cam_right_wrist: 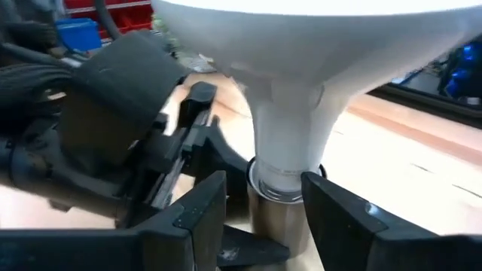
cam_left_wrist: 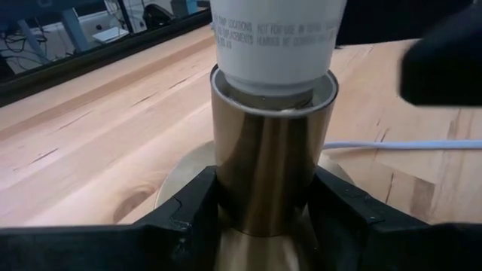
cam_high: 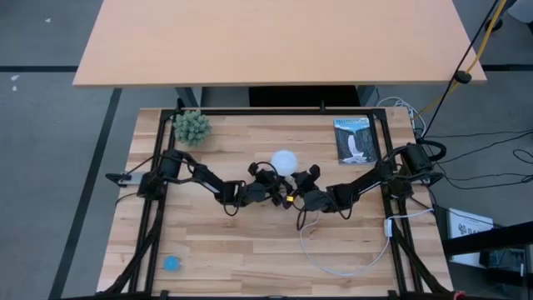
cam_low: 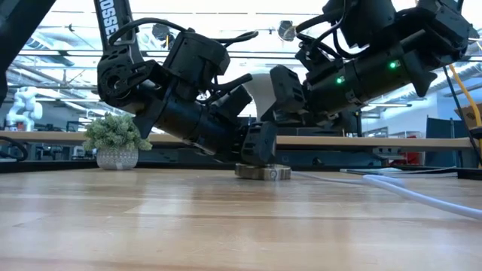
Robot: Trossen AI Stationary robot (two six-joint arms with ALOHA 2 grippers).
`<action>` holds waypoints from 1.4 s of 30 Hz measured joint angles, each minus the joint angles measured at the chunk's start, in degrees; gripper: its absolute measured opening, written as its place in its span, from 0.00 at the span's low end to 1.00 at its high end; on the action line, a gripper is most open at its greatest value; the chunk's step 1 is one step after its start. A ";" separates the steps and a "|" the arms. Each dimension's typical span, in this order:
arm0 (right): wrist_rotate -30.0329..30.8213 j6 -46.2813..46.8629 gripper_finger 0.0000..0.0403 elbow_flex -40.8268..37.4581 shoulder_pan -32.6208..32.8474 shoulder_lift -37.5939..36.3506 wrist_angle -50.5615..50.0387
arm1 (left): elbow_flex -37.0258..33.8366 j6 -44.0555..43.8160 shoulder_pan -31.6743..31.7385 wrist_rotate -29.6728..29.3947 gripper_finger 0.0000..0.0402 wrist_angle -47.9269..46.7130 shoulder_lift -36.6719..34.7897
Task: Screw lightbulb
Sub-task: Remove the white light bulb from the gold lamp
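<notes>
Lightbulb [cam_high: 285,160] upright at bench [cam_high: 250,250] center, neck sitting in brass socket [cam_left_wrist: 271,173]. Left pincer [cam_left_wrist: 267,207] clamped on socket barrel, coming in from 9 o'clock. Right pincer [cam_right_wrist: 260,203] from 3 o'clock, fingers [cam_right_wrist: 331,214] either side of bulb neck w/ slight gaps, not squeezing. Plant [cam_high: 191,127] at 11 o'clock, white cord [cam_high: 350,258] at 5.
</notes>
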 joint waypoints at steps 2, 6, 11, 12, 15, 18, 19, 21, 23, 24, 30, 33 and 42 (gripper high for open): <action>1.80 0.92 0.41 0.02 0.00 0.00 -0.54 | 0.00 0.21 -0.03 0.18 0.42 0.04 0.00; 3.08 0.52 0.41 0.07 -0.22 0.00 0.74 | 0.07 0.46 -0.20 1.58 0.42 0.21 0.00; 2.47 0.97 0.41 0.07 -0.78 0.00 1.59 | 0.09 0.41 -0.15 2.40 0.42 0.48 0.00; 1.62 1.16 0.41 0.07 -0.92 0.00 1.60 | 0.09 0.40 -0.14 2.38 0.42 0.47 0.00; 0.04 1.60 0.41 0.07 -1.18 0.00 1.55 | 0.09 0.50 -0.15 3.38 0.42 0.54 0.02; 0.07 0.71 0.41 0.04 -1.16 0.00 1.47 | 0.09 0.48 -0.13 5.35 0.42 0.64 0.00; 0.03 0.07 0.39 0.04 -1.10 0.00 1.45 | 0.09 0.44 -0.17 5.71 0.42 0.64 0.02; -0.06 -1.07 0.36 0.04 -0.78 0.00 1.31 | 0.09 0.47 -0.33 5.89 0.42 0.64 0.02; -0.18 -2.12 0.32 0.03 -0.32 0.00 1.30 | 0.09 1.17 -0.54 5.92 0.42 0.64 0.01; -0.02 -2.59 0.32 0.02 -0.03 0.00 1.31 | 0.09 1.71 -0.63 5.97 0.42 0.65 0.02; 0.73 -3.55 0.32 -0.05 1.44 -0.78 -0.11 | 0.09 3.32 -0.98 9.72 0.42 1.03 -0.02; -0.46 -3.00 0.32 -0.07 2.31 -3.21 -4.78 | 0.09 3.51 -0.96 14.03 0.42 1.11 -0.12; -11.79 3.44 0.33 0.00 4.42 -13.52 -23.04 | 0.11 9.62 -0.75 32.02 0.42 -0.03 -2.19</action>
